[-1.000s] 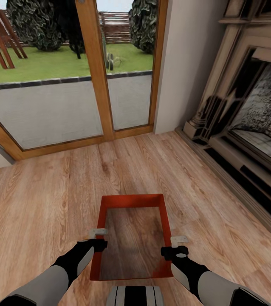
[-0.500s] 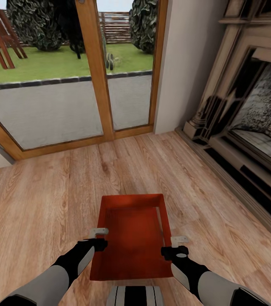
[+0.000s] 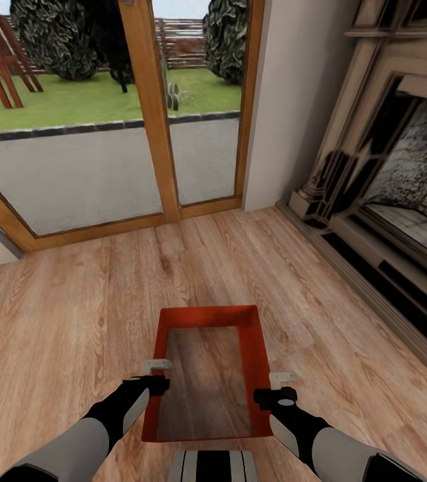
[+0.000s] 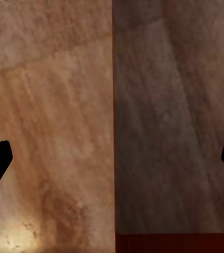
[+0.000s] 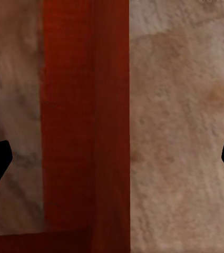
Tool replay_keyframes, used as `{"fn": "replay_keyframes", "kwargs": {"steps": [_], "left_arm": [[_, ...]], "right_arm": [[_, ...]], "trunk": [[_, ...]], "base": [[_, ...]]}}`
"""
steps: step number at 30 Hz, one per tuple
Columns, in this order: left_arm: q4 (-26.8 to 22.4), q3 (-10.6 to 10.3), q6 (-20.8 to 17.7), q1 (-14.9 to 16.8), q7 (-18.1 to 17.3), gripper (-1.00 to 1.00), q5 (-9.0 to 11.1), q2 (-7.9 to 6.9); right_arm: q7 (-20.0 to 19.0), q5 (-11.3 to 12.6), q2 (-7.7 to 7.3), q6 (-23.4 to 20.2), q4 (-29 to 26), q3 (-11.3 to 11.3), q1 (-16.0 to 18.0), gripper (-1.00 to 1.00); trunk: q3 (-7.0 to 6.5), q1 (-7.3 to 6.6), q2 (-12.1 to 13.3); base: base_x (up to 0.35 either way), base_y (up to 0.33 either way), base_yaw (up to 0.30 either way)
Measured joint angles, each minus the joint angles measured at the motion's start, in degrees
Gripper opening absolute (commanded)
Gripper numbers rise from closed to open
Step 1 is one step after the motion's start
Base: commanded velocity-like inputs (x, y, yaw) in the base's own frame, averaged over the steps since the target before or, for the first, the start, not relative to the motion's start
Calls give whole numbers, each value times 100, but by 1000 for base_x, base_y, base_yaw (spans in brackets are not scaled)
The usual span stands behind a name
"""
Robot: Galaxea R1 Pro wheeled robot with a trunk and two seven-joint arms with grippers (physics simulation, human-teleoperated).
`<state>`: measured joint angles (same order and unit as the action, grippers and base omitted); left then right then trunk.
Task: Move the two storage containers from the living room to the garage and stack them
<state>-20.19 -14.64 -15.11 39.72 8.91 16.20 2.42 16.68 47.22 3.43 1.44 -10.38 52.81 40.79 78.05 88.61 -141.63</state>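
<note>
Left tool point(image 3: 154, 366): spread wide, straddling the container's point(image 3: 207, 314) left wall.
Right tool point(image 3: 282, 378): spread wide over the right wall.
Container: on the plank floor point(image 3: 73, 321), near the fireplace point(image 3: 401, 174).

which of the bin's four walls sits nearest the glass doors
The far short wall of the storage container, the end away from the left gripper and right gripper, which flank its long side walls.

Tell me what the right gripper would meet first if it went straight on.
Probably the right-hand wall of the orange-red open-top storage container, which runs between the open right gripper fingers; the light wood plank floor lies beyond.
</note>
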Motion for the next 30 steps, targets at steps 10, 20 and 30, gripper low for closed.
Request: {"fn": "replay_keyframes", "kwargs": {"steps": [10, 20, 30], "left_arm": [[2, 11, 3, 0, 4, 100, -1, 0], [72, -12, 342, -3, -20, -100, 163, 33], [79, -11, 378, -1, -25, -100, 146, 37]], "right_arm": [[0, 20, -2, -1, 1, -2, 3, 100], [30, 4, -6, -9, -25, 12, -1, -100], [29, 3, -10, -6, -33, 6, 0, -100]], "trunk": [[0, 0, 0], [1, 2, 0], [1, 4, 0]], "base": [[0, 0, 0], [0, 0, 0], [0, 0, 0]]}}
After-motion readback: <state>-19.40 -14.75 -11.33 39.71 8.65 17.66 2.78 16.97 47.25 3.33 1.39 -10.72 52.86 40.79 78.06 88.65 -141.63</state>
